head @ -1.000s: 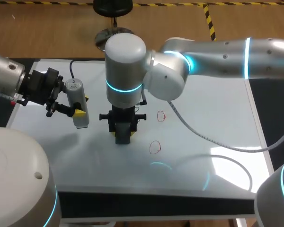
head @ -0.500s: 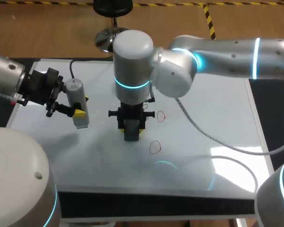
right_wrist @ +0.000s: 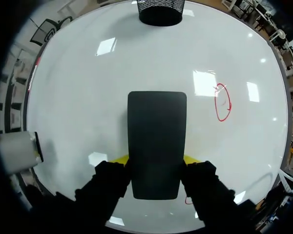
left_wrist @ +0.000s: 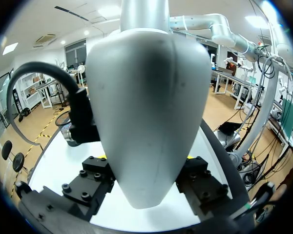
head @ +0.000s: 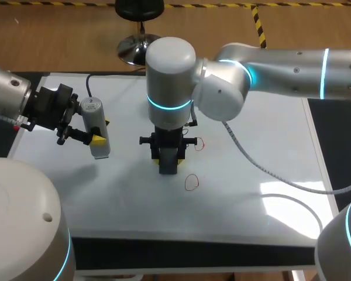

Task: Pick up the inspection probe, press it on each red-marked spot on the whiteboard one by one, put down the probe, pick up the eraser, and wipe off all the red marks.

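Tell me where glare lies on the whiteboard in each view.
Head view: a bright patch on the whiteboard toward its right edge. Right wrist view: small bright reflections, one beside a red mark. Left wrist view: the probe hides most of the board.

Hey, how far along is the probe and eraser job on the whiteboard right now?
Done: the eraser is picked up, gripped by the right hand and resting on the whiteboard. Whether the pressing happened can't be judged. The probe is not put down: the left hand grips it. Left: one red mark beside the eraser and another nearer the front edge, both unwiped.
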Available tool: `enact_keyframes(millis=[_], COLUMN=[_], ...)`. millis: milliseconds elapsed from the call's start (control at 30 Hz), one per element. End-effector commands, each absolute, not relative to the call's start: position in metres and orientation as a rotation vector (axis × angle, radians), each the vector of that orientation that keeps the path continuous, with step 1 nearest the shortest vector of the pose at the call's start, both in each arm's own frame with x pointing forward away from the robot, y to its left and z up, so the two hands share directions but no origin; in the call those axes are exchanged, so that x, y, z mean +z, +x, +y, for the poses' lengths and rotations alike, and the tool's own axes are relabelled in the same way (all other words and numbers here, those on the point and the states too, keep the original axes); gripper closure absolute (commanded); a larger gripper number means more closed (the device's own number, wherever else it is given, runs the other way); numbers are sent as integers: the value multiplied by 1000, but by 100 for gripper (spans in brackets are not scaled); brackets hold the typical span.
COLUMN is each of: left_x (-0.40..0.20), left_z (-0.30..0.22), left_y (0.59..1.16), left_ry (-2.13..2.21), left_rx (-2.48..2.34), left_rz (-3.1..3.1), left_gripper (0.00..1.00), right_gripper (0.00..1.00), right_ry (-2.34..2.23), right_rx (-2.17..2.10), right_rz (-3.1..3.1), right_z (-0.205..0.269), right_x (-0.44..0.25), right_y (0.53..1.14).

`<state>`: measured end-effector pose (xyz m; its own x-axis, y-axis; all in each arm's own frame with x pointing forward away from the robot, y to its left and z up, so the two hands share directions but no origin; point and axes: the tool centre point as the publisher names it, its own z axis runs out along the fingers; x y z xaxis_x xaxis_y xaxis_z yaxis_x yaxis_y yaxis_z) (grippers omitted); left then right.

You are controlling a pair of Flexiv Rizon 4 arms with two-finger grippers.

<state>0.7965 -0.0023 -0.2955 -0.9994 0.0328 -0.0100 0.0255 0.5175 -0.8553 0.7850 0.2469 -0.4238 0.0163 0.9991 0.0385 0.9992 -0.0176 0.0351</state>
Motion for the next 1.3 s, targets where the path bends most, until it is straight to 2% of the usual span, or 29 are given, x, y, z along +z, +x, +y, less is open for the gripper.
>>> enact_keyframes(millis=[33, 400, 1300], left_x=[-294, -294, -294], left_z=[-2, -2, -2], left_y=[796, 796, 796], left_ry=[-54, -54, -54], left_rx=[1540, 1540, 1540], left_rz=[-2732, -2732, -2732], left_gripper=[100, 100, 100], right_gripper=[100, 100, 100], right_ry=[-2202, -2111, -2102], right_rx=[-98, -101, -159], right_rz=[-2198, -2226, -2272], right_z=[235, 211, 116], right_x=[-409, -382, -356], right_y=[781, 778, 781])
